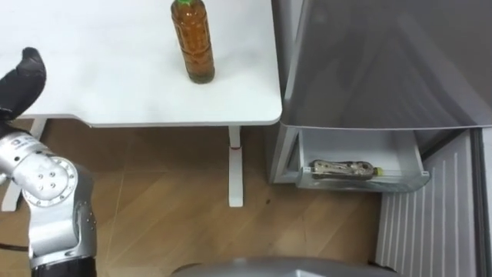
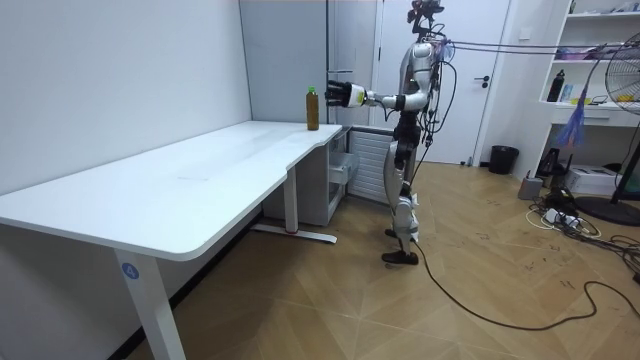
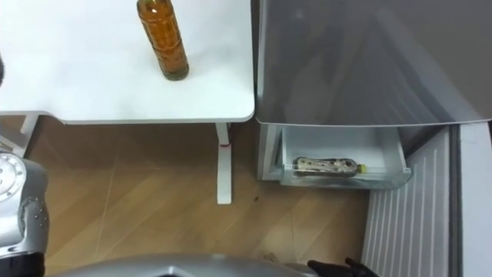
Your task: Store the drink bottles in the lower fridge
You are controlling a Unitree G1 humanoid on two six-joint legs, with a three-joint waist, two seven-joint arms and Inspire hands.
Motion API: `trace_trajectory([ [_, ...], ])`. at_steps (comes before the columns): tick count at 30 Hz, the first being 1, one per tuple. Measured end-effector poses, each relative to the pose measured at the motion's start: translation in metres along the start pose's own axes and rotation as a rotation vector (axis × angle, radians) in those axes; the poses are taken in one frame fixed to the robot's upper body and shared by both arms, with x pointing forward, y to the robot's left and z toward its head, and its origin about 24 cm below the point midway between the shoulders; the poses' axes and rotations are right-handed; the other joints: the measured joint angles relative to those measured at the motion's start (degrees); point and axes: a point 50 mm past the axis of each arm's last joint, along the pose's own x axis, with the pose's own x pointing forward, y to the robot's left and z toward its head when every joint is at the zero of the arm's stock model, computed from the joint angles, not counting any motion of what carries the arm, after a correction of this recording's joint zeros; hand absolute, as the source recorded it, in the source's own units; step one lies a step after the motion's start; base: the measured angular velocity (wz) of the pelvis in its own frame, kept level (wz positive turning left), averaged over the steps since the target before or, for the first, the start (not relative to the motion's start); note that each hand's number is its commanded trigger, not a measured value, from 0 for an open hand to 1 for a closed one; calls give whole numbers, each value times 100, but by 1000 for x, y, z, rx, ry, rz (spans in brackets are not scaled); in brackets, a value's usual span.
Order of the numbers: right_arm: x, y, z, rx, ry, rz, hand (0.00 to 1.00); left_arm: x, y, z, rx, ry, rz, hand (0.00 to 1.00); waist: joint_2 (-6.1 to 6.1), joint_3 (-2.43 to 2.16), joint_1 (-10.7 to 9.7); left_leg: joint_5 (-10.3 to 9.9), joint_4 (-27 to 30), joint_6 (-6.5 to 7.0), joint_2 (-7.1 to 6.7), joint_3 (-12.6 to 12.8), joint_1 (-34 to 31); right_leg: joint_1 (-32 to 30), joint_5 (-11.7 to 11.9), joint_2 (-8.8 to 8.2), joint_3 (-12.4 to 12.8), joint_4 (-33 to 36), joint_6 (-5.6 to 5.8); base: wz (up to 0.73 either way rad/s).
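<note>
A bottle [image 1: 192, 42] stands upright on the table [image 1: 115, 77], near the corner by the fridge [image 1: 384, 61]. The fridge's drawer [image 1: 361, 181] is open, with a second bottle [image 1: 342, 168] lying flat inside. The left hand [image 1: 23, 77] hangs over the table's edge, well left of the upright bottle. The right hand [image 3: 344, 268] peeks in low in the right eye view. The left hand is fully open, but I cannot tell how the right hand's fingers are set. The room view shows the robot standing at the table's end on a wood floor [image 2: 480, 280].
</note>
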Motion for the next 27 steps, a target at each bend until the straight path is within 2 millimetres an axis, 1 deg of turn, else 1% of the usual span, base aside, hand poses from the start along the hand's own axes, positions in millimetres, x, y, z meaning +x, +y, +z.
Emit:
trace_trajectory([
  [4,0,1,2,-19,0,-1,0,0,-10,2,-17,-5,-83,0,0,12,-20,-5,13,-6,-1,-6,-22,-19,0,2,46,-5,0,0],
  [9,1,1,2,-17,7,-1,0,0,-32,10,-59,-28,-198,0,-8,15,-44,-7,26,-6,-1,-48,-73,-48,0,0,-24,4,0,4],
  [10,1,1,3,-18,5,1,0,-3,-37,9,-63,-24,-239,0,-14,15,-68,-7,26,-6,-1,-58,-72,-40,0,0,-31,4,0,3],
  [13,2,3,8,-22,0,10,0,-7,-48,8,-60,-6,-325,0,-20,46,-171,-6,27,-6,-1,-70,-82,-45,0,1,-34,7,0,1],
  [16,3,5,11,-23,-1,24,0,-11,-54,6,-51,16,-395,0,-26,51,-252,-7,26,-6,-2,-69,-87,-51,-2,1,-36,0,-2,0],
  [18,3,6,11,-24,2,31,0,-13,-58,2,-42,35,-435,0,-31,53,-298,-7,24,-6,-2,-68,-81,-49,-2,2,-33,-2,-2,0],
  [21,3,6,13,-26,6,36,0,-17,-61,-9,-5,97,-501,0,-33,51,-322,-7,24,-6,0,-60,-68,-42,-2,3,-31,3,-2,0],
  [23,3,6,12,-23,16,36,0,-18,-61,-21,29,160,-535,0,-34,50,-330,-7,31,-6,6,-52,-62,-42,-2,6,-29,10,-2,0],
  [27,3,6,11,-3,24,33,0,-20,-61,-30,19,240,-563,0,-32,47,-346,-12,30,-12,11,-35,-54,-46,-1,10,-22,23,-3,0],
])
